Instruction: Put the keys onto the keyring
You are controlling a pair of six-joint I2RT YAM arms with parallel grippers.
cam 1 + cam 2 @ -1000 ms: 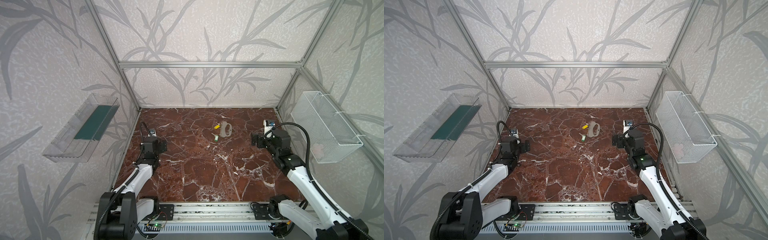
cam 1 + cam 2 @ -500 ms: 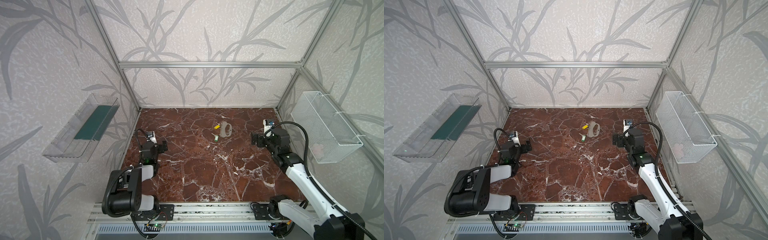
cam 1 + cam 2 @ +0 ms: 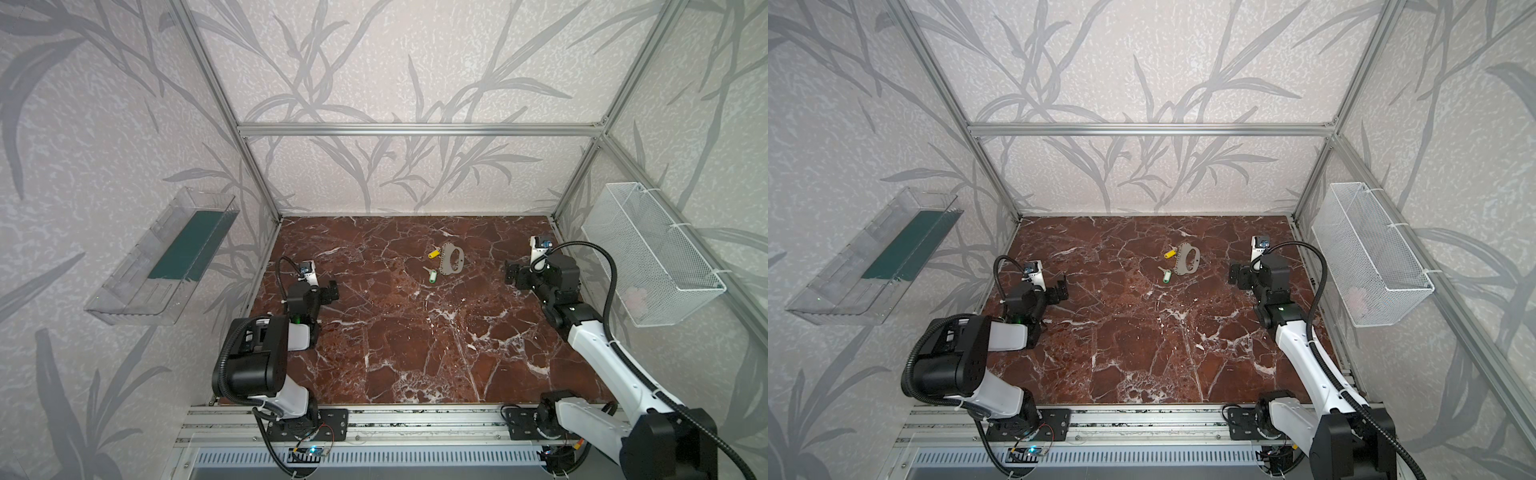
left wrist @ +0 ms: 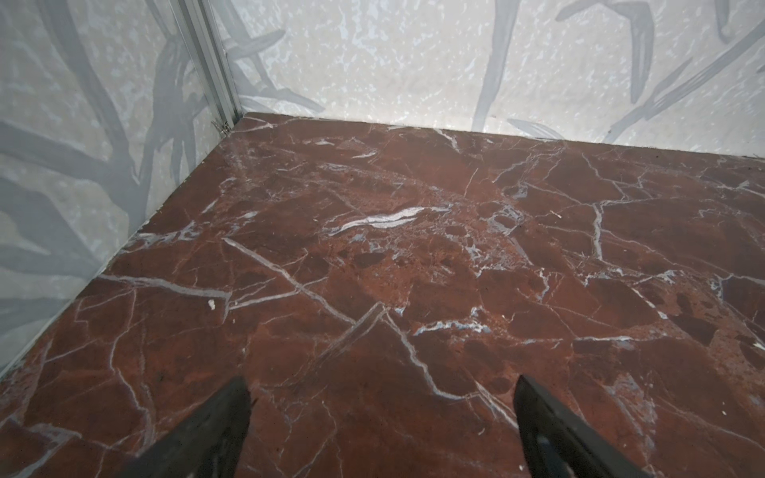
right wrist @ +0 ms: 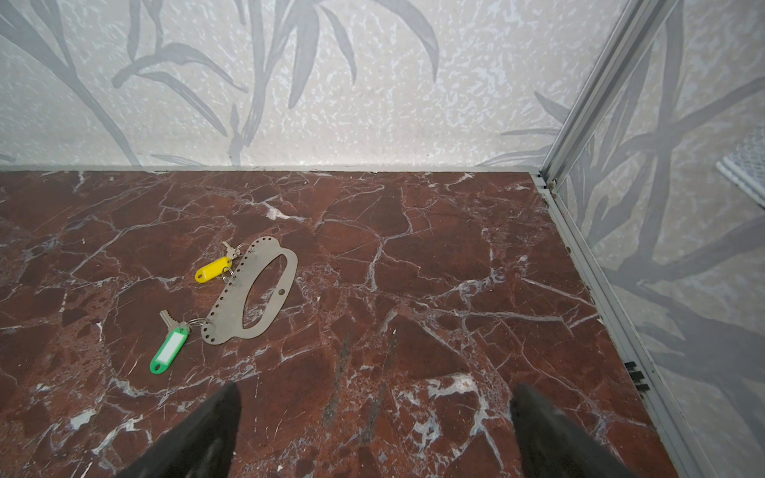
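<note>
Right hand [image 5: 376, 391] has its fingers spread wide apart with nothing in it, low over the counter [image 5: 455, 269] near the right wall. The keyring [image 5: 225, 329] lies flat well apart from it, toward the back middle, with the yellow-tagged key [image 5: 213, 269] and green-tagged key [image 5: 169, 343] touching its holed edge. Left hand [image 4: 383, 380] is spread apart and empty too, even farther from the keyring
</note>
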